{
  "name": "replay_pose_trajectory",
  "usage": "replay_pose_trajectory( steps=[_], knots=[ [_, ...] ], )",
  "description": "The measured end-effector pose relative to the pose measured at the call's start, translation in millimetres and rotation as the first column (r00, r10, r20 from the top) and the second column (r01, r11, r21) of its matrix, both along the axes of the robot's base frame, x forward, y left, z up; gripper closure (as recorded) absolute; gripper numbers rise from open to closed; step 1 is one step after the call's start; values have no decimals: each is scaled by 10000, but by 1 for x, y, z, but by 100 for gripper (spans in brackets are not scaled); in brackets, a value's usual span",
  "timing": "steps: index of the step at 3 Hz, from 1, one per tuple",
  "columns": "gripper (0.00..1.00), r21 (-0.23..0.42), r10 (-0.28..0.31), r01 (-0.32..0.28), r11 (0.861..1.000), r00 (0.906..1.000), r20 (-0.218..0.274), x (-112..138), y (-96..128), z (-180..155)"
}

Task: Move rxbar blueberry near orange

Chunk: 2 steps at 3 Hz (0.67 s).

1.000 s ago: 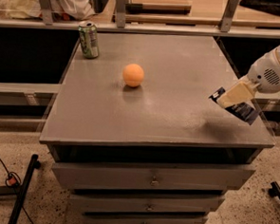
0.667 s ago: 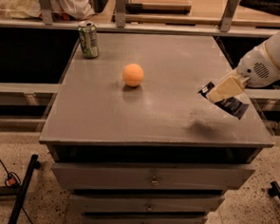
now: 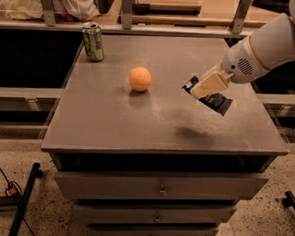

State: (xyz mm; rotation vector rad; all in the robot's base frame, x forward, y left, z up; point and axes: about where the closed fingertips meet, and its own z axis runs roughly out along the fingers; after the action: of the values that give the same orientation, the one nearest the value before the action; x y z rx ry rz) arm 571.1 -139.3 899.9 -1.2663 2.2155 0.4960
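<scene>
The jaws of the gripper (image 3: 203, 87) are clamped on the rxbar blueberry (image 3: 217, 102), which is held tilted in the air above the counter (image 3: 107, 122), apart from the orange (image 3: 140, 79). The bar is best carried toward the orange at this height, lowered flat just beside it and released only once resting, so that the fruit is not nudged into rolling.

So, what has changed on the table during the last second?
The gripper, shut on the blue bar, carried it left above the table toward the orange; the bar hangs clear of the surface, its shadow underneath. The orange and the green can did not move.
</scene>
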Motion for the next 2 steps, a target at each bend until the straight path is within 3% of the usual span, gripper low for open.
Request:
replay_pose_trajectory(
  steps=[2],
  knots=[
    [100,961,611,-676,9931,9958,687,19,60,8]
  ],
)
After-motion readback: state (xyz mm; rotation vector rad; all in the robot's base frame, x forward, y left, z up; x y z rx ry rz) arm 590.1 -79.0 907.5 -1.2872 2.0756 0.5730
